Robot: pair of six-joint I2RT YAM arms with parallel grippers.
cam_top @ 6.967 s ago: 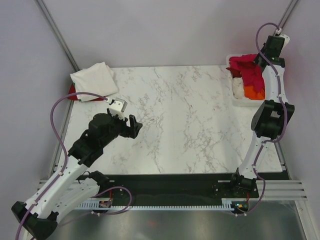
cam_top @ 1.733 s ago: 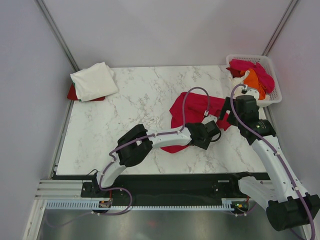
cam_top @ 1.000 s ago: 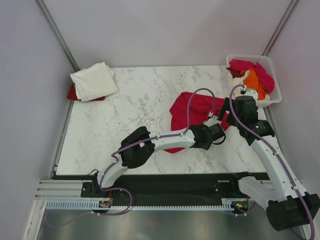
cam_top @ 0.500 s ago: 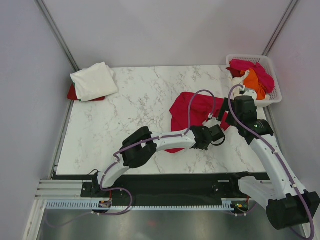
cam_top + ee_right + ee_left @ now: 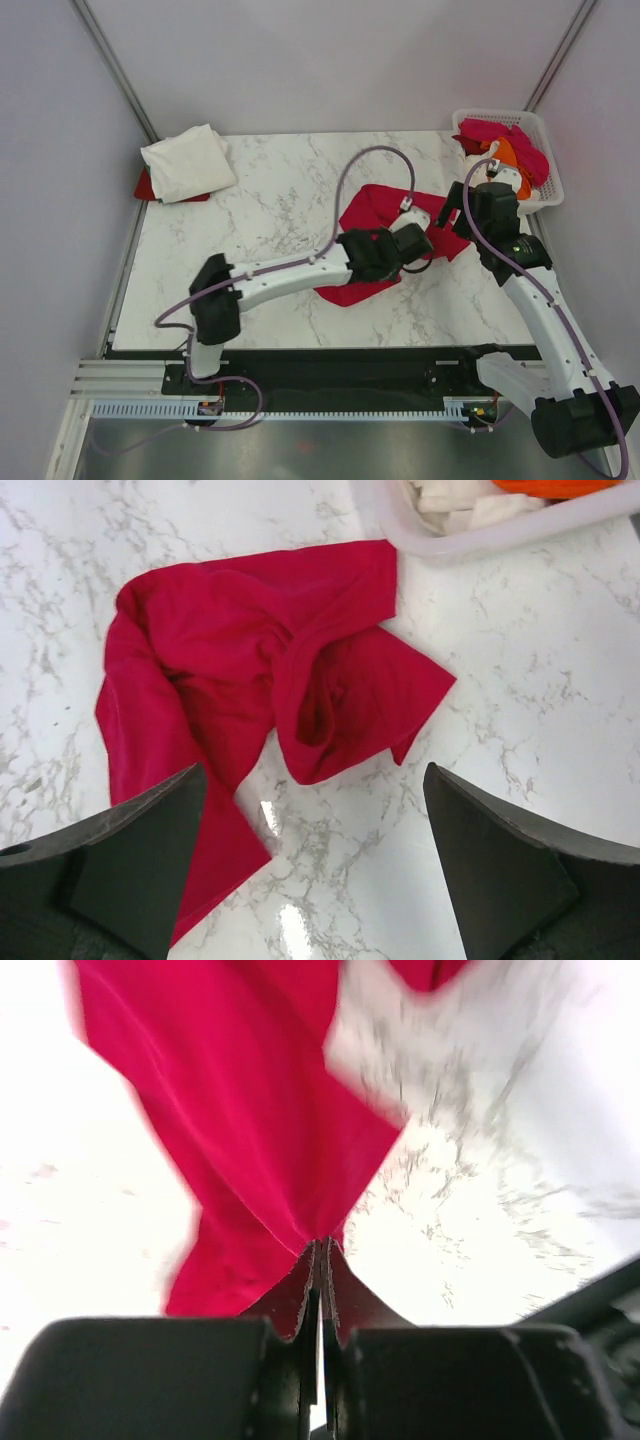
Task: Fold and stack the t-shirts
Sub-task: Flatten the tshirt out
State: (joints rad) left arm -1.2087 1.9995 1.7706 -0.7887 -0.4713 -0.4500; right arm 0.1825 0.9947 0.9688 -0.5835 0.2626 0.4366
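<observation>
Left gripper [image 5: 320, 1260]: jaws pinched together, empty, above the crimson shirt [image 5: 220, 660], which lies crumpled and unfolded on the marble table [image 5: 280, 200], right of centre. Right gripper [image 5: 315, 870]: spread wide, empty, above the same shirt. A folded cream shirt [image 5: 188, 160] sits at the far left corner. Pink and orange shirts [image 5: 510, 150] fill the basket [image 5: 470, 538]. By my reckoning, most of the work is left.

White lattice basket [image 5: 480, 113] at far right corner of marble table [image 5: 280, 220]
</observation>
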